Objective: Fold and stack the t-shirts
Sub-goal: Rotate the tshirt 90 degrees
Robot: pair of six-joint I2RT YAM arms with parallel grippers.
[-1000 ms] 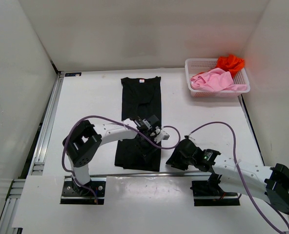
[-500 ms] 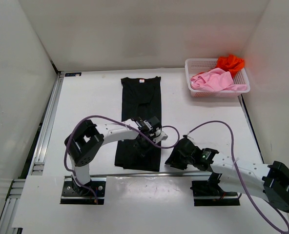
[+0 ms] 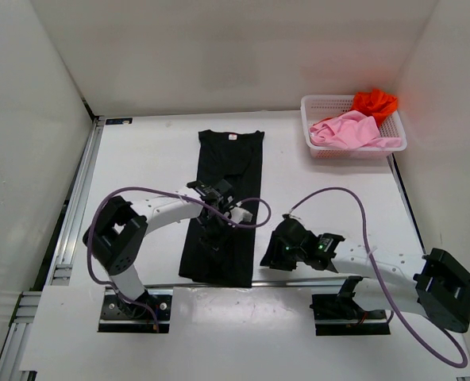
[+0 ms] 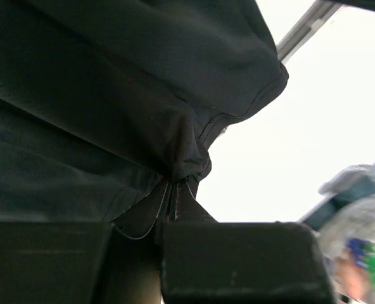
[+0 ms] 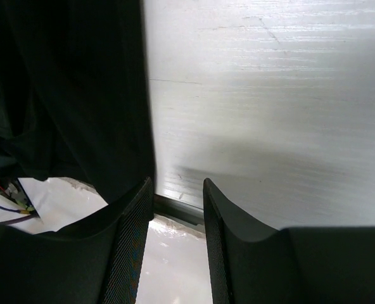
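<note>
White walls box in a pale worktop (image 3: 140,159). The black t-shirt (image 3: 229,171) lies lengthwise down its middle, collar at the far end and hem toward the arm bases. It looks already narrowed into a long strip, so the step in hand is probably the crosswise fold.

The left arm reaches in from the shirt's left side. Its left pincer (image 3: 213,225) sits over the shirt's near half, clenched on the cloth. The wrist view shows black fabric gathered into a pucker between the fingers (image 4: 238,259). Such a tight pinch suits lifting that end and carrying it toward the collar.

Just off the shirt's near right edge waits the right pincer (image 5: 178,193). Its jaws are parted with nothing between them, and only bare worktop and the shirt's border show past them. It seems placed to take the opposite side of the hem, so the fold goes over evenly rather than dragging askew.

Well to the right of the shirt, by the far wall, stands a white basket (image 3: 394,144). It holds the pink t-shirt (image 3: 346,128) and the orange-red t-shirt (image 3: 375,101), both crumpled and not yet folded.
</note>
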